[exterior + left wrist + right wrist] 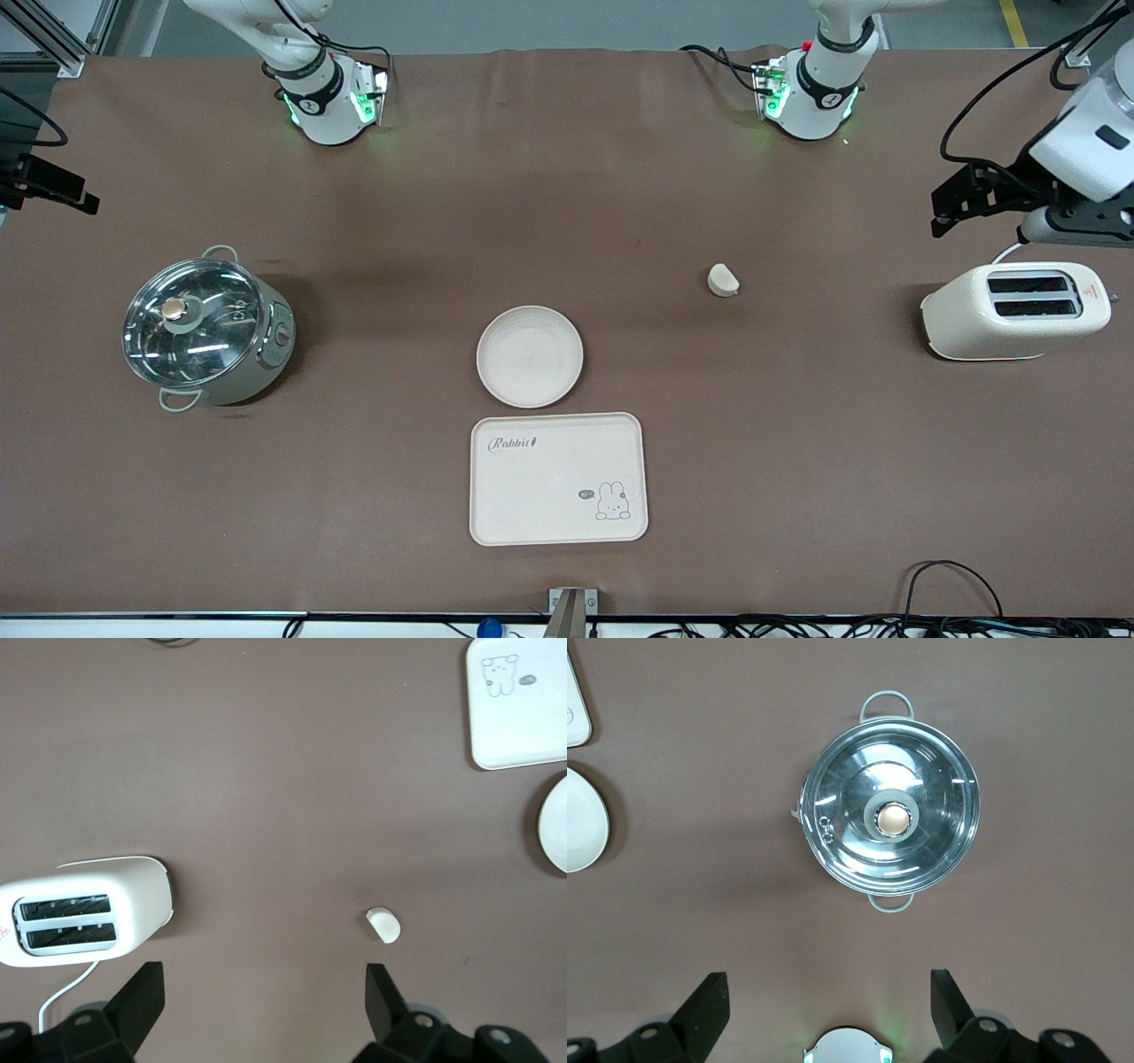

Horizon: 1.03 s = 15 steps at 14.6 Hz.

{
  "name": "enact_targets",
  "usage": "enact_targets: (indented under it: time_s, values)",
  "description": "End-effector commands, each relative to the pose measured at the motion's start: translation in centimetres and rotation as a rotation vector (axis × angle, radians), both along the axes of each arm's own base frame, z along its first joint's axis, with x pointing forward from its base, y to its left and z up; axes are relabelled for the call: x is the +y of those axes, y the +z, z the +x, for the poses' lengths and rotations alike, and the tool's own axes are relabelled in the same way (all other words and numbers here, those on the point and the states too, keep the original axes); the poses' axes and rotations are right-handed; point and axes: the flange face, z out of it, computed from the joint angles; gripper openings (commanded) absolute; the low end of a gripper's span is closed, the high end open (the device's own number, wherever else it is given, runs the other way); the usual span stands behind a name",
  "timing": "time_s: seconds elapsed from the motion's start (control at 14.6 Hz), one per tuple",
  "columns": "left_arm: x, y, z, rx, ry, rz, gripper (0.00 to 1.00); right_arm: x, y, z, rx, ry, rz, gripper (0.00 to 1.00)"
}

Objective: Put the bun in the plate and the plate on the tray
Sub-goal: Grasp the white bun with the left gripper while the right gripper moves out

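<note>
The bun (724,280) lies on the brown table, farther from the front camera than the plate (530,356) and toward the left arm's end. The plate is empty and sits just past the tray (557,478), a little farther from the front camera. The tray is empty too. My left gripper (955,206) hangs open and empty high over the table near the toaster; its wrist view shows the bun (384,925), the plate's edge (556,824) and the tray (518,704) beyond the open gripper (263,979). My right gripper (828,988) is open and empty, high above the table.
A lidded steel pot (205,328) stands toward the right arm's end and also shows in the right wrist view (890,818). A cream toaster (1014,310) stands toward the left arm's end, and its cord is visible in the left wrist view (84,911). Cables lie along the table's near edge.
</note>
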Motion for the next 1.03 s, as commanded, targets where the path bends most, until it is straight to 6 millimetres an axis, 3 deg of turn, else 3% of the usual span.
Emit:
enact_targets:
  time_s: [0.0, 0.27, 0.41, 0.55, 0.82, 0.96]
  values:
    - [1.8, 0.0, 0.4, 0.024, -0.021, -0.042, 1.00, -0.3, 0.0, -0.4, 0.002, 0.007, -0.002, 1.00]
    - [1.2, 0.0, 0.4, 0.024, -0.016, -0.049, 1.00, -0.3, 0.0, -0.4, 0.002, 0.005, -0.002, 1.00]
    - [-0.3, -1.7, 0.4, 0.061, -0.053, -0.045, 1.00, -0.2, -0.1, -0.4, 0.005, 0.007, 0.000, 1.00]
    - [-5.0, -5.7, 0.9, 0.124, -0.102, -0.044, 1.00, 0.3, -0.1, -0.4, 0.013, 0.017, 0.004, 1.00]
    - [-15.2, -16.7, 3.4, 0.189, 0.207, -0.016, 1.00, 2.8, -0.4, -0.1, 0.013, 0.057, 0.041, 1.00]
    - [-17.8, -22.5, 4.0, 0.185, 0.294, -0.030, 1.00, 4.7, -2.6, 0.1, 0.048, 0.077, 0.119, 1.00]
